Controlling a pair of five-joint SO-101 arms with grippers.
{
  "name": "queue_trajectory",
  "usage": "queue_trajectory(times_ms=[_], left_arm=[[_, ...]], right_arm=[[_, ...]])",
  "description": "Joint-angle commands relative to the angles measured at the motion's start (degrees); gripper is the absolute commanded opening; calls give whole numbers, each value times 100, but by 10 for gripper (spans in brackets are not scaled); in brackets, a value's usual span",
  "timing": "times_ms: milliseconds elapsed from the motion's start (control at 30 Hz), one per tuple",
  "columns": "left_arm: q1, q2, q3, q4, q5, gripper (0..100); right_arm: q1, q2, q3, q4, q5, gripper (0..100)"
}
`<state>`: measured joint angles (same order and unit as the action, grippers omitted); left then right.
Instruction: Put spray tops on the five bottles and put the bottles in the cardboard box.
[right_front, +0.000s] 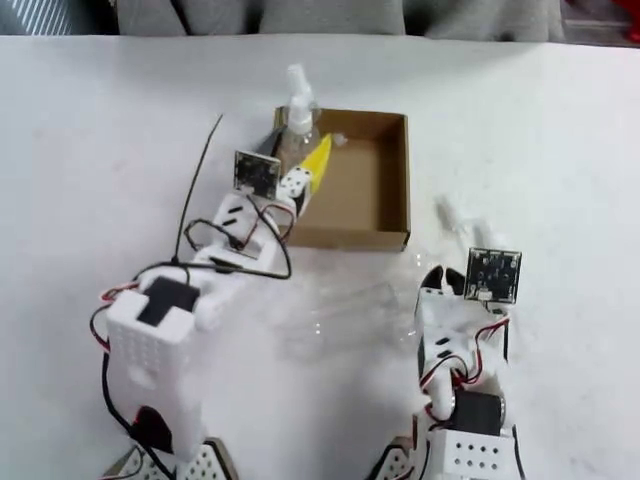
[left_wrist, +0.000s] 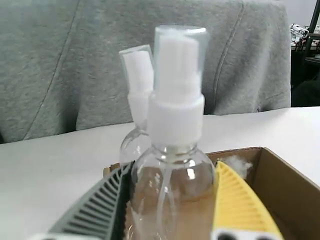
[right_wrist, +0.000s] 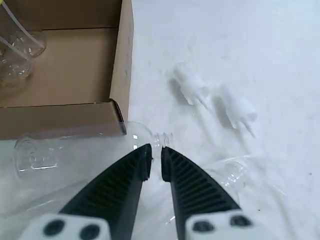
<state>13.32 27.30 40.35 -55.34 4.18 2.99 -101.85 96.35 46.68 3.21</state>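
My left gripper (left_wrist: 170, 205) is shut on a clear bottle (left_wrist: 175, 115) with a white spray top, held upright over the far-left corner of the cardboard box (right_front: 385, 185). A second capped bottle (left_wrist: 137, 85) stands just behind it. In the high view the held bottle (right_front: 296, 130) rises at the box's left rear and the left gripper (right_front: 303, 180) sits beside it. My right gripper (right_wrist: 155, 155) is shut with nothing in it, its tips just short of the neck of an uncapped bottle (right_wrist: 75, 147) lying in front of the box. Two loose spray tops (right_wrist: 192, 86) (right_wrist: 239, 111) lie on the table.
Another uncapped bottle (right_wrist: 231, 175) lies beside my right gripper. Bottle bases (right_wrist: 17, 55) show inside the box (right_wrist: 75, 65). In the high view several clear bottles (right_front: 350, 308) lie between the two arms. A grey cloth (left_wrist: 50, 65) hangs behind the table.
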Motion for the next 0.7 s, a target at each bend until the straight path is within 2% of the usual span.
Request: queue_trajectory(times_ms=[0,667], left_arm=[[-75,84,-413,-167,-70,102],[-101,163,-396,123,-70,123]], right_arm=[[57,-57,53,22,79,17],[75,-57,53,22,79,17]])
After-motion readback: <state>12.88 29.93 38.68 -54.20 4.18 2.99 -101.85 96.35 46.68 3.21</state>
